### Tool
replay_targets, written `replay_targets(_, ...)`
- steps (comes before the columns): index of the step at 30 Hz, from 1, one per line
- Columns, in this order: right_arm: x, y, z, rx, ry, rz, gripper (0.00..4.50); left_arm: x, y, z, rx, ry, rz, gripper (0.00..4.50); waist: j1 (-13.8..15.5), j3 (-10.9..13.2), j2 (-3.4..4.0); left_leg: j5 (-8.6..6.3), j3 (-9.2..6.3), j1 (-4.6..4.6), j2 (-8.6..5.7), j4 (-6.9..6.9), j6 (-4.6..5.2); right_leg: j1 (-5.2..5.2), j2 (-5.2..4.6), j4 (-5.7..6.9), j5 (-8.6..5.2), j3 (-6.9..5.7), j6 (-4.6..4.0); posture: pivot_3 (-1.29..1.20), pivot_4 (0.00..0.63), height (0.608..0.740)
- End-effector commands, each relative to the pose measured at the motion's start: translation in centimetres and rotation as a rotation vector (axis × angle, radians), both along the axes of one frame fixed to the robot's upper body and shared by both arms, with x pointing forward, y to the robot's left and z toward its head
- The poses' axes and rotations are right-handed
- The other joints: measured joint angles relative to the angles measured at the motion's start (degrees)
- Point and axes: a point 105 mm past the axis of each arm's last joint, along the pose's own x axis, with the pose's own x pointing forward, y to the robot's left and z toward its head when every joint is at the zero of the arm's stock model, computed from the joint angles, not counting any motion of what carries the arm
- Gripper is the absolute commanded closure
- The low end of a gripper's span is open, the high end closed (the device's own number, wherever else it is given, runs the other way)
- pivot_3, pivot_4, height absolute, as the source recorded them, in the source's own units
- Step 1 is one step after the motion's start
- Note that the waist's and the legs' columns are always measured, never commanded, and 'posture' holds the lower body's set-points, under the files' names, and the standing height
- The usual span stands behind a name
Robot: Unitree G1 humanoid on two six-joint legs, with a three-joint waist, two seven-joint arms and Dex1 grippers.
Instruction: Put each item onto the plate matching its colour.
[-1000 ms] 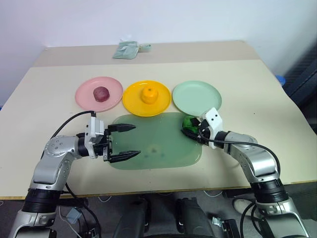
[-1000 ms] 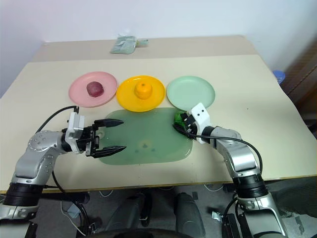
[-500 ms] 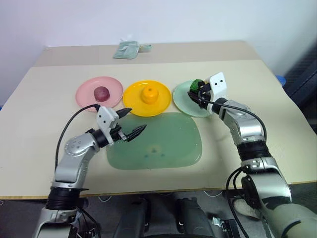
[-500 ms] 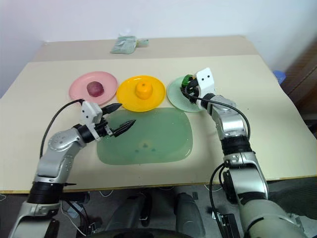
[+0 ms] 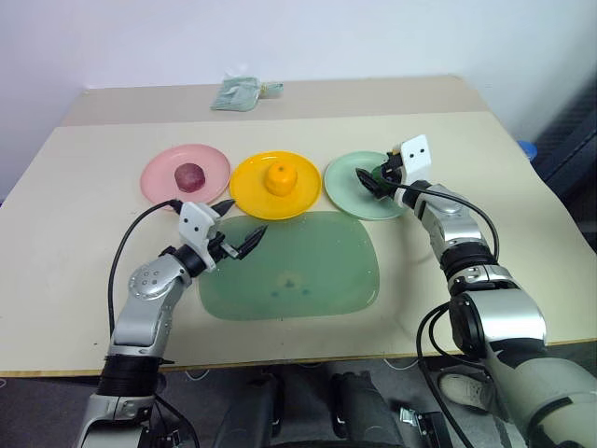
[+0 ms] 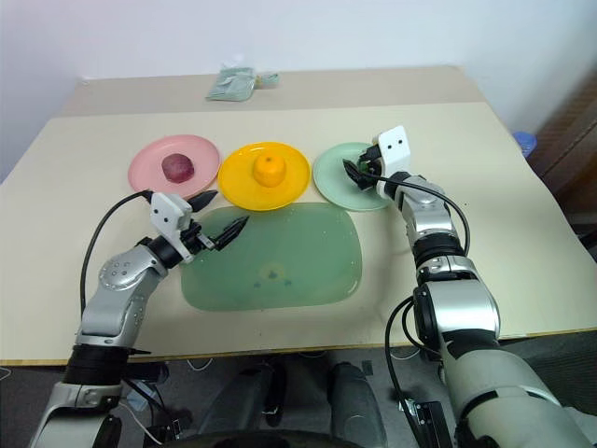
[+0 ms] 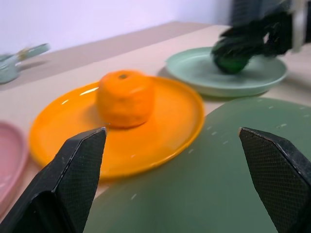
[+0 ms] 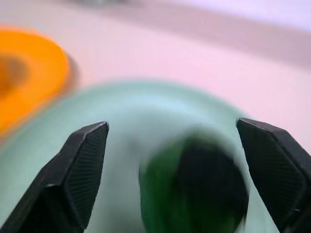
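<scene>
Left hand [image 5: 241,239] open, right hand [image 8: 172,160] fingers spread

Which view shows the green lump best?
Right wrist view: green lump sits large between the open right gripper fingers. Left wrist view has it small on the mint plate; in eye views the gripper partly hides it.

Glossy plastic yellow-orange plate [image 7: 160,126]; translucent smooth green mat [image 5: 308,271]; matt beige table [image 5: 84,187]; dimpled orange fruit [image 7: 125,98].
</scene>
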Motion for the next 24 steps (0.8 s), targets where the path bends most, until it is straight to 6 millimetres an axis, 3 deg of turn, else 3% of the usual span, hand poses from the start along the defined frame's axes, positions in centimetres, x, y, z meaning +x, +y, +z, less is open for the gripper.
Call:
replay_targets(1,-3.0,-0.5,3.6,0.028,-0.152,0.075,0.09,-0.4,1.8,1.1,0.000,-0.072,0.051,0.00,0.15,0.00,0.01,-0.01,-0.02,0.00,0.00,0.01,0.02,0.01,-0.02,0.00,0.00,0.00,0.00,0.00,0.150,0.740)
replay_targets(8,-11.3,-1.8,2.9,0.010,-0.127,0.119,0.09,-2.2,4.3,1.8,-0.022,-0.087,0.051,0.00,0.56,-0.02,0.03,-0.03,-0.02,-0.02,0.01,0.04,0.04,-0.01,-0.05,0.02,0.00,0.01,-0.01,0.00,0.150,0.740)
replay_targets(12,-15.5,-4.1,1.8,0.009,-0.094,0.001,0.09,-4.2,5.6,1.8,-0.023,-0.031,-0.019,0.00,0.73,-0.02,0.03,-0.04,0.00,0.00,0.03,0.00,0.03,-0.01,-0.05,0.00,-0.02,0.04,-0.02,0.00,0.150,0.740)
replay_targets(17,-18.8,-5.6,-0.3,-0.001,-0.015,-0.069,0.09,-5.4,6.0,2.0,-0.017,0.001,-0.042,0.00,1.49,-0.04,0.01,-0.05,0.00,0.04,0.04,0.08,0.04,0.12,-0.08,-0.07,-0.16,0.03,-0.23,0.00,0.150,0.740)
replay_targets(24,-20.5,-6.3,-1.1,0.011,0.013,-0.090,0.09,-5.6,5.3,1.9,-0.019,0.033,-0.068,0.00,1.40,-0.06,0.00,-0.05,0.01,0.08,0.05,0.11,0.06,0.20,-0.08,-0.10,-0.17,0.02,-0.23,0.00,0.150,0.740)
